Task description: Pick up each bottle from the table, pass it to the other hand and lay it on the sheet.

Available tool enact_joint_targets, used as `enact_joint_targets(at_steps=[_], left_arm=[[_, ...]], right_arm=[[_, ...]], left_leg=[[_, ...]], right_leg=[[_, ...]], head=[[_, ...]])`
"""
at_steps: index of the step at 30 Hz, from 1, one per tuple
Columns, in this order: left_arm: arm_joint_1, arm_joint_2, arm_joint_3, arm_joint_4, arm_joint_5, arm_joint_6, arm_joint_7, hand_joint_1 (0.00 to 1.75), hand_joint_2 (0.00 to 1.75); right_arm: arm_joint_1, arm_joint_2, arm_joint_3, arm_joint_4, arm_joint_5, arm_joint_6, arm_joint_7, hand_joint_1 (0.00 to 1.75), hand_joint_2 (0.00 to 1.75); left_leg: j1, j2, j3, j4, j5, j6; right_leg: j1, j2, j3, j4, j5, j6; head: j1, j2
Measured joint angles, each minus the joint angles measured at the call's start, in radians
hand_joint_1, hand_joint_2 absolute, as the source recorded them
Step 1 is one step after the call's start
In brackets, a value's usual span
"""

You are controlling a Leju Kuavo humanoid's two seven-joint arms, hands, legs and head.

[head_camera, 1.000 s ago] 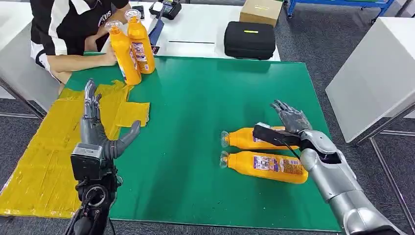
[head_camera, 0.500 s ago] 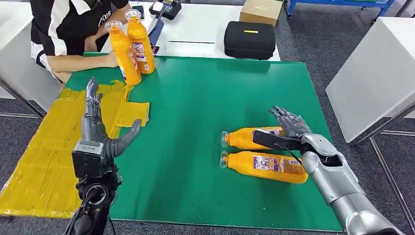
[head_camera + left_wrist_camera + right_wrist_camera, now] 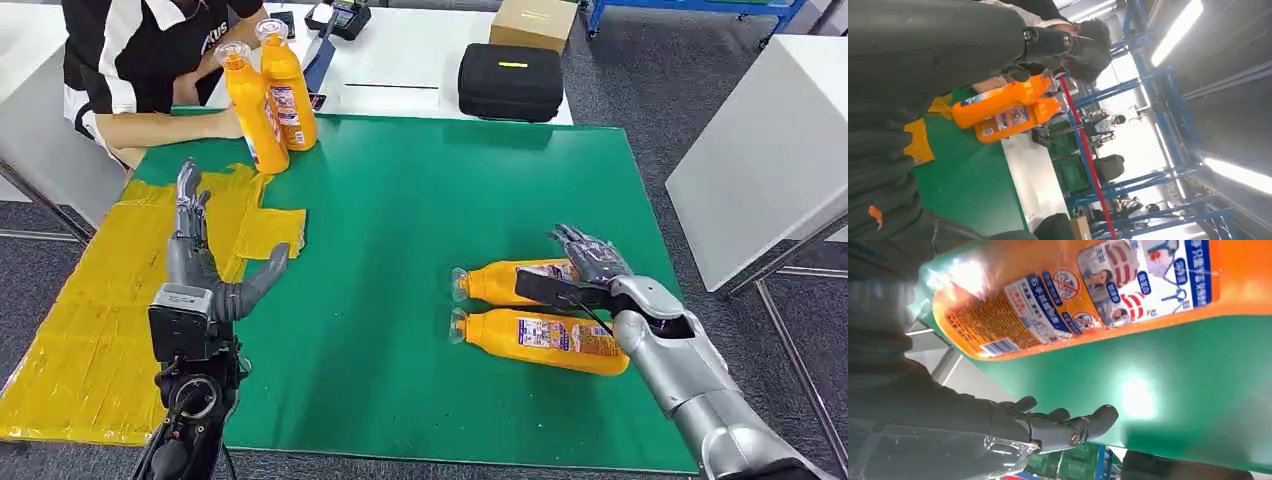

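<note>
Two orange bottles lie side by side on the green mat, caps pointing left: the far one (image 3: 505, 281) and the near one (image 3: 540, 339). My right hand (image 3: 578, 270) hovers over the base end of the far bottle, fingers spread, the black wrist camera jutting across its body. The right wrist view shows a labelled orange bottle (image 3: 1108, 295) close beside my fingers (image 3: 1068, 427), with nothing gripped. My left hand (image 3: 205, 260) is raised upright above the yellow sheet (image 3: 90, 300), fingers straight, empty. Two more orange bottles (image 3: 268, 90) stand upright at the mat's far left corner (image 3: 1008, 107).
A person (image 3: 130, 60) sits at the far left, forearm resting by the standing bottles. A black case (image 3: 510, 82) and a cardboard box (image 3: 535, 22) lie on the white table beyond the green mat (image 3: 400, 220). A white table (image 3: 770, 150) stands to the right.
My right hand has come down and back a little over the far lying bottle. The left hand has barely moved.
</note>
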Motion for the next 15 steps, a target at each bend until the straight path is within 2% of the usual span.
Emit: enact_joint_targets(at_steps=[15], left_arm=[[0.002, 0.000, 0.000, -0.018, -0.009, 0.009, 0.021, 0.00, 1.75]], right_arm=[[-0.028, 0.016, 0.005, 0.116, -0.008, 0.002, -0.001, 0.00, 1.75]], left_leg=[[0.000, 0.000, 0.000, 0.000, 0.000, 0.000]], right_leg=[[0.000, 0.000, 0.000, 0.000, 0.000, 0.000]], head=[[0.000, 0.000]])
